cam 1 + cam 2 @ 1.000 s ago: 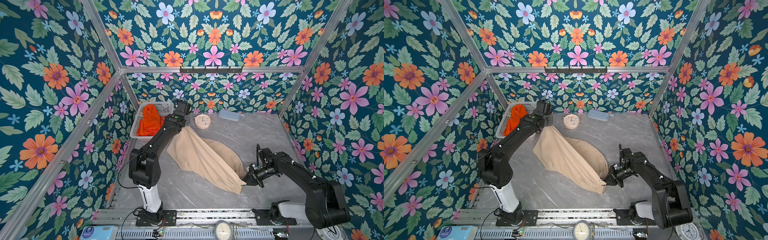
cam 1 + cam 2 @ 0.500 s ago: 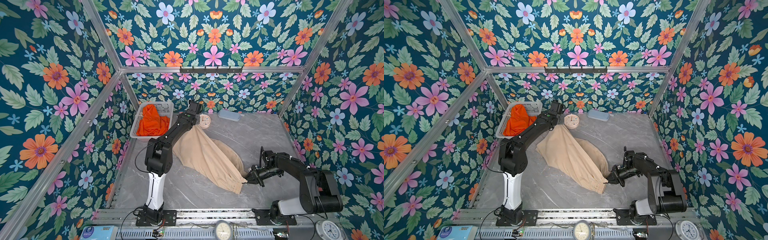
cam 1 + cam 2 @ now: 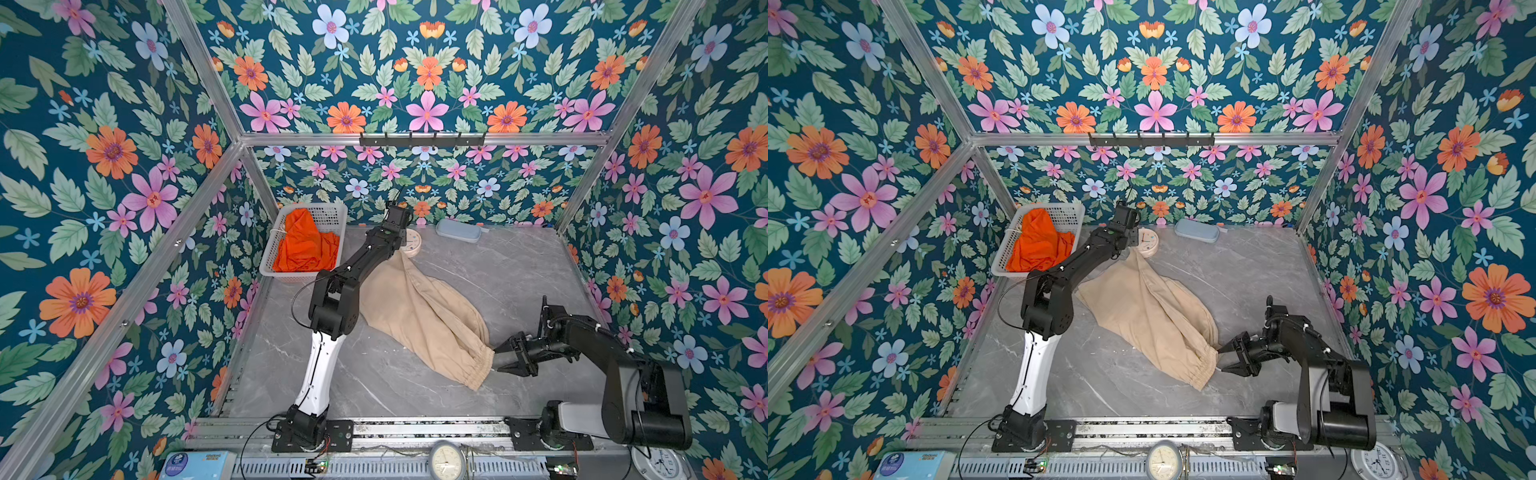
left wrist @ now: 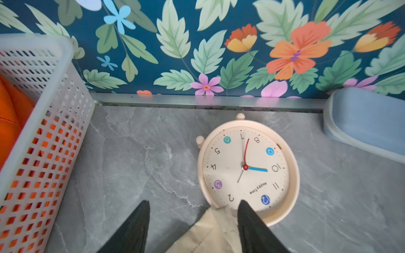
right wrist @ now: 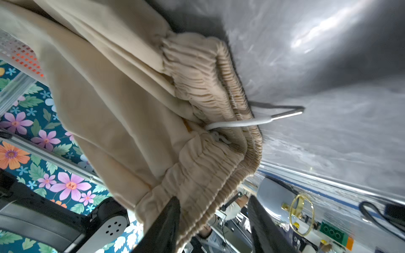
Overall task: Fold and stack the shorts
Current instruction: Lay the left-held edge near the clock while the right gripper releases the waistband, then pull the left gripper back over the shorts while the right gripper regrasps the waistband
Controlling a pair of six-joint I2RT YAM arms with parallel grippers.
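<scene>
Both top views: beige shorts laid out, hem at the clock, left gripper and right gripper both opening, letting the cloth go; orange shorts in the basket beside the clock; next looks like regripping to fold.

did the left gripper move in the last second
Yes. The left gripper has shifted right in both top views, away from the basket and over to the clock.

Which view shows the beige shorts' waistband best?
The right wrist view: the waistband is large in it, gathers and white drawstring clear. Both top views show the waistband small. The left wrist view shows only a cloth corner.
</scene>
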